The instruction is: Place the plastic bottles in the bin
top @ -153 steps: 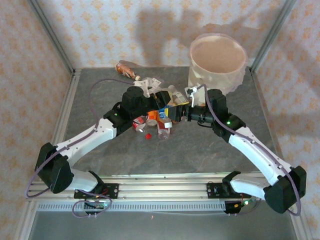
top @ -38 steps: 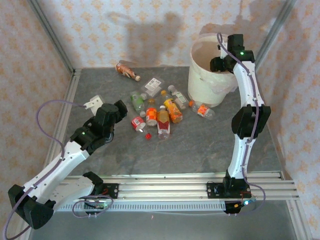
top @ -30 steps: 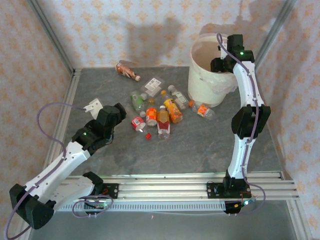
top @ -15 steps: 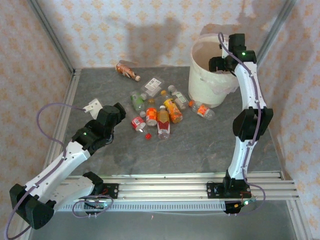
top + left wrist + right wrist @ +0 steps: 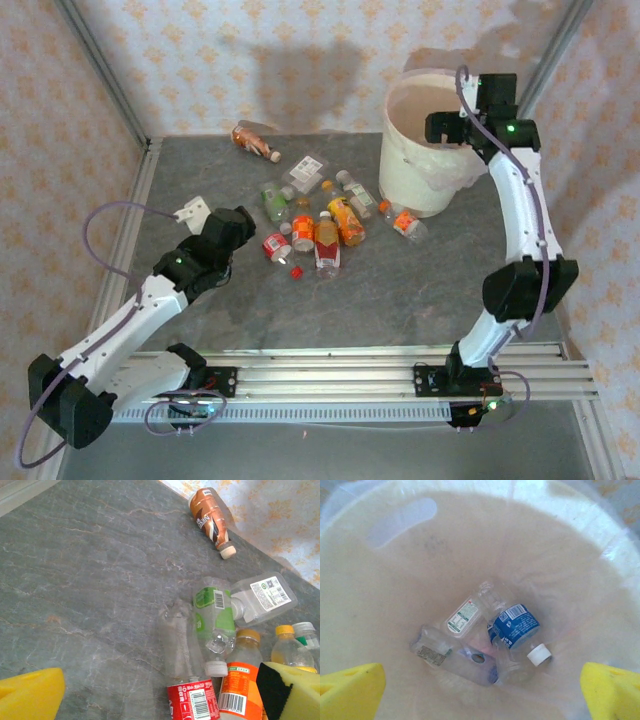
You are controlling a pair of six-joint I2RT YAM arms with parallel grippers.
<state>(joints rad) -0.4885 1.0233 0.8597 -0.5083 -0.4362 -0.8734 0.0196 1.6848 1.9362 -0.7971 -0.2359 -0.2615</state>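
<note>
Several plastic bottles [image 5: 315,222] lie in a loose pile mid-table, and a brown one [image 5: 254,140] lies apart at the back. My left gripper [image 5: 238,222] stands open just left of the pile. In the left wrist view, my left gripper [image 5: 160,700] has a red-labelled bottle [image 5: 197,700] between its yellow fingertips [image 5: 30,697], untouched, beside a green-labelled bottle [image 5: 214,617] and an orange-labelled one [image 5: 242,680]. My right gripper [image 5: 447,128] hangs open and empty over the white bin [image 5: 410,180]. Down in the bin [image 5: 395,525], below my right gripper [image 5: 480,695], lie a blue-labelled bottle [image 5: 515,627] and two clear ones [image 5: 452,655].
One orange-labelled bottle [image 5: 405,220] lies at the foot of the bin. A red cap [image 5: 296,271] sits on the red-labelled bottle at the front of the pile. Patterned walls and metal frame posts close in the table; the arms' rail [image 5: 320,380] runs along the near edge.
The right arm swung its elbow out to the right and the wrist shifted right over the bin, with the jaws staying open. The left gripper moved left, away from the pile.
</note>
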